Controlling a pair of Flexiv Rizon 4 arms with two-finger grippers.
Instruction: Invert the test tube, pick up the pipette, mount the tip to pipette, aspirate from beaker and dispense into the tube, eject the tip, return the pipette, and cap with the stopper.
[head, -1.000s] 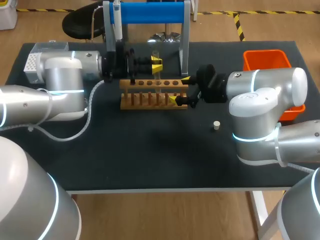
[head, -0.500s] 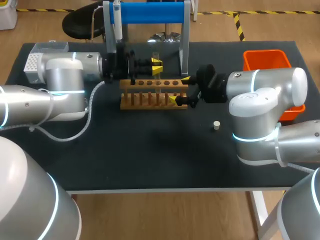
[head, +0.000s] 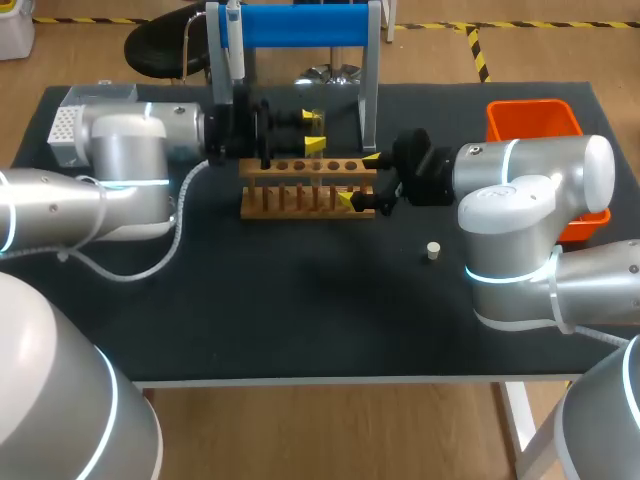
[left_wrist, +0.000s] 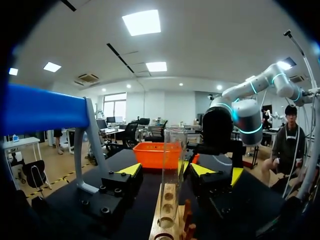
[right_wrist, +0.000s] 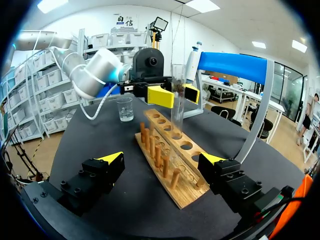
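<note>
A clear test tube (left_wrist: 172, 165) stands upright in a hole of the wooden rack (head: 300, 195). My left gripper (left_wrist: 167, 171) is open around it, with both yellow fingertips (left_wrist: 131, 169) clear of the glass. The right wrist view shows the same tube (right_wrist: 177, 97) between those tips. My right gripper (right_wrist: 162, 160) is open and straddles the rack's (right_wrist: 165, 165) right end without clamping it; it also shows as the right gripper (head: 360, 180) in the head view. The pipette (head: 233, 45) hangs on the blue stand (head: 300, 25). A beaker (right_wrist: 125, 109) stands left of the rack. The small stopper (head: 433, 250) lies on the table.
An orange bin (head: 535, 118) sits at the table's back right, partly behind my right arm. A white tip box (head: 75, 125) is at the back left beside my left arm. The stand's legs (head: 368, 100) rise just behind the rack.
My left gripper's fingers have spread apart and let go of the test tube, which stays standing in the rack. The right arm has not moved.
</note>
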